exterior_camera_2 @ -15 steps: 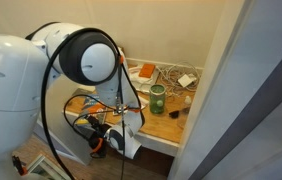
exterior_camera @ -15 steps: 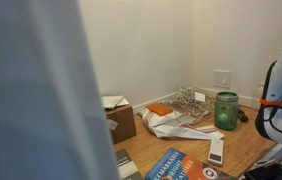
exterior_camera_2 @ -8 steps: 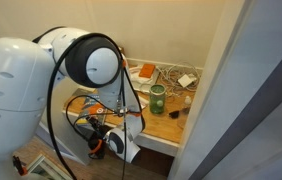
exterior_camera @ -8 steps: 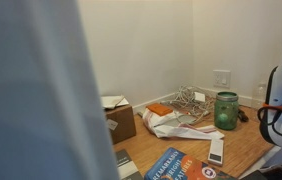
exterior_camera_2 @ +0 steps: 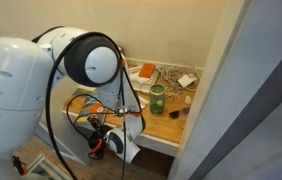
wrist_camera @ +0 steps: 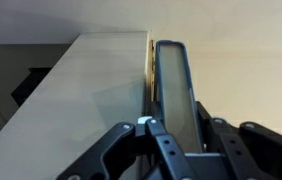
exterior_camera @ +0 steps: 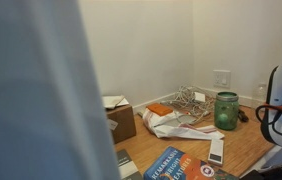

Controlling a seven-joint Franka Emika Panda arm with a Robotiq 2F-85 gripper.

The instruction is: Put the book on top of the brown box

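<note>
The book (exterior_camera: 176, 165), blue with orange-red pictures, lies flat at the near edge of the wooden table. The brown box (exterior_camera: 122, 121) stands further back, its flaps up and white paper showing. In the wrist view my gripper (wrist_camera: 181, 120) is shut on a thin flat slab seen edge-on, the book (wrist_camera: 173, 80), which runs straight out from between the fingers. In the first exterior view the gripper is out of sight. Only the arm (exterior_camera: 281, 105) shows at the frame's edge, and in the second the big white arm body (exterior_camera_2: 71, 70) hides the box.
A green glass jar (exterior_camera: 226, 110) stands at the back, also seen as the jar (exterior_camera_2: 157, 98). A white remote-like bar (exterior_camera: 216, 150) lies beside the book. Crumpled white sheets (exterior_camera: 176, 125), a small flat orange item (exterior_camera: 161, 109) and tangled cables (exterior_camera: 191, 100) fill the middle. Walls close in the corner.
The arm at the frame's edge has shifted a little. Book, box and jar lie where they were.
</note>
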